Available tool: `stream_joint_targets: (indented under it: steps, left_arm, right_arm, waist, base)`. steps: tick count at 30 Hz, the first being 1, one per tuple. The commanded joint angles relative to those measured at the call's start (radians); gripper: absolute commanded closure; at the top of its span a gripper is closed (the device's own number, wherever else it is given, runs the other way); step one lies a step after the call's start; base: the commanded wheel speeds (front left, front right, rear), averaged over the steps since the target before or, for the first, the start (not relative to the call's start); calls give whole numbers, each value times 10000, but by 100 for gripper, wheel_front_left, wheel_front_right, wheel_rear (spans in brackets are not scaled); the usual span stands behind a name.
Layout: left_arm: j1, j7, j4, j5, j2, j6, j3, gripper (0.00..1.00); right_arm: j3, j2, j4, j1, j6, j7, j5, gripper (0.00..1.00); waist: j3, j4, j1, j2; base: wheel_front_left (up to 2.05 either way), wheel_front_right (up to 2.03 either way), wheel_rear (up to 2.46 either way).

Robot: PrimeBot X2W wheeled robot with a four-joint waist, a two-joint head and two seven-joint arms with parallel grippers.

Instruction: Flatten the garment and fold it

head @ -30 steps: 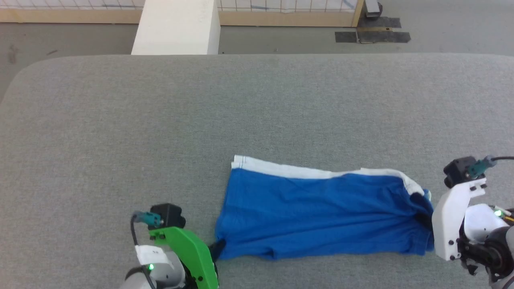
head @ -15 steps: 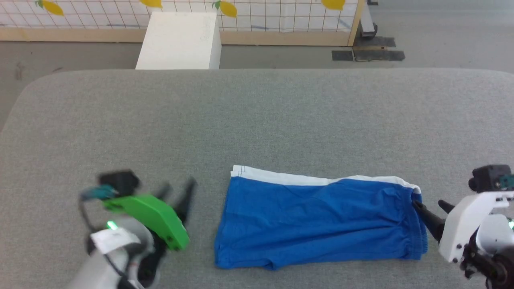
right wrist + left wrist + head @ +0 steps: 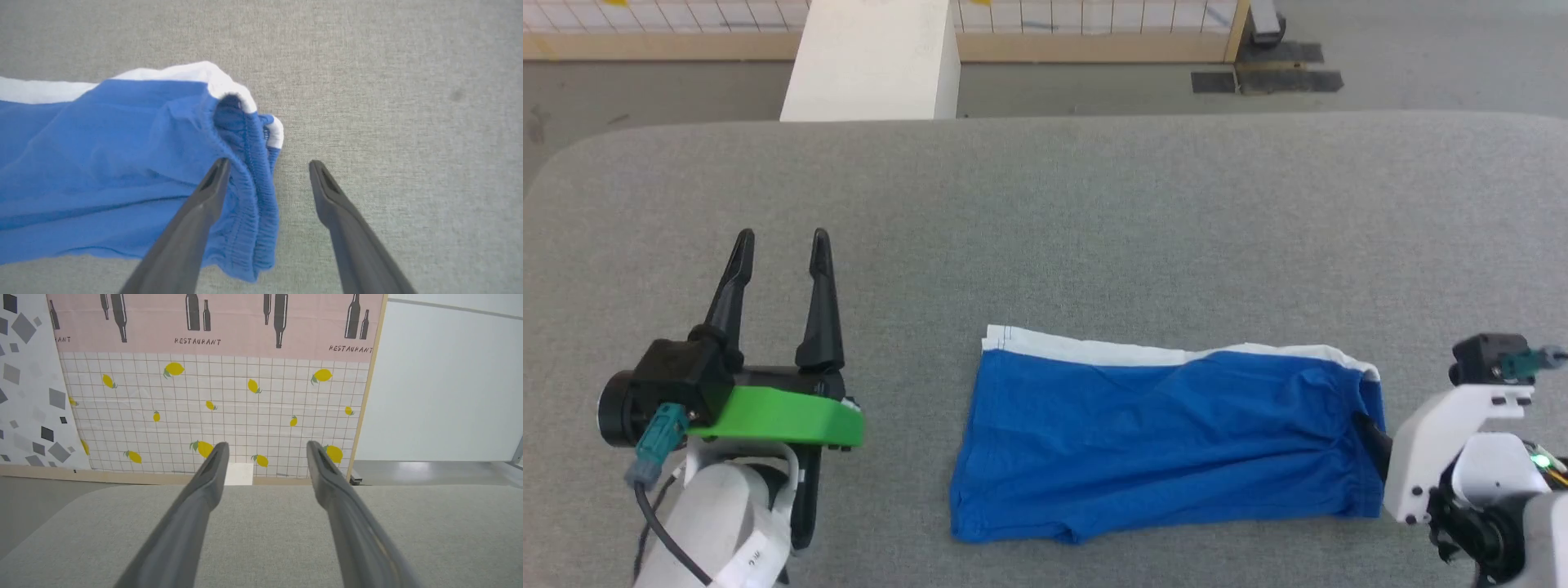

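The garment (image 3: 1160,441) is a pair of royal blue shorts lying flat on the grey padded table (image 3: 1045,204), right of centre and near the front edge. A white stripe (image 3: 1094,351) runs along its far edge. Its gathered waistband (image 3: 253,196) points right, with the leg hem on the left. My right gripper (image 3: 1368,429) is open at the waistband end. In the right wrist view this gripper (image 3: 269,164) has one finger over the waistband and the other over bare table. My left gripper (image 3: 780,245) stands open well left of the shorts, holding nothing, fingers pointing away; the left wrist view shows it (image 3: 266,446) above the table.
A white box (image 3: 870,61) stands on the floor just beyond the table's far edge. Behind it is a wall panel with a lemon-and-grid pattern (image 3: 245,408). Bare grey table surface surrounds the shorts on the left and far sides.
Both grippers have let go of the shorts, which now lie flat. My left gripper swung from the lower-left hem corner out to the left and turned its fingers away. The camera shifted slightly.
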Motion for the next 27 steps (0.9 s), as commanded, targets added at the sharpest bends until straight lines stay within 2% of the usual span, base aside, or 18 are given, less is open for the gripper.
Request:
stream_joint_targets:
  steps: [1,9,10,11,12,16,19,23,27]
  left_arm:
    - [170,-43,-93,268,-231,-112,214,0]
    - [432,-45,-160,1324,-1113,-805,1048,0]
    - [438,-46,-166,1415,-1183,-880,1136,0]
    - [445,-46,-168,1504,-1264,-982,1254,0]
    - [455,-46,-165,1571,-1329,-1056,1350,0]
    - [516,-46,-97,1841,-1586,-1374,1735,0]
    - [555,-46,-65,2032,-1751,-1597,1990,0]
    - [562,-46,-25,2257,-1943,-1848,2207,0]
    - [580,-47,28,2434,-2107,-2054,2286,0]
  right_arm:
    - [4,68,219,-323,-15,59,-140,0]
    - [322,-42,1553,-836,-15,440,-462,0]
    - [337,-72,1644,-858,-15,464,-422,51]
    - [365,-110,1730,-889,-15,472,-350,88]
    - [413,-164,1763,-923,-15,431,-266,100]
    - [414,-615,1887,-1095,-15,311,153,100]
    - [241,-1335,2091,-1254,-15,358,333,100]
    - [-174,-2334,2434,-1500,-15,426,127,100]
    - [-500,-2993,2858,-1809,-15,476,-183,100]
  waist:
    - [255,40,0,-1]
    - [628,177,0,-1]
    - [641,185,0,-1]
    - [649,188,0,-1]
    - [649,185,0,-1]
    - [596,135,0,-1]
    - [529,80,0,-1]
    - [504,67,0,-1]
    - [498,64,0,-1]
  base:
    - [0,0,0]
    - [0,0,0]
    - [0,0,0]
    - [0,0,0]
    - [0,0,0]
    - [0,0,0]
    - [0,0,0]
    - [0,0,0]
    - [0,0,0]
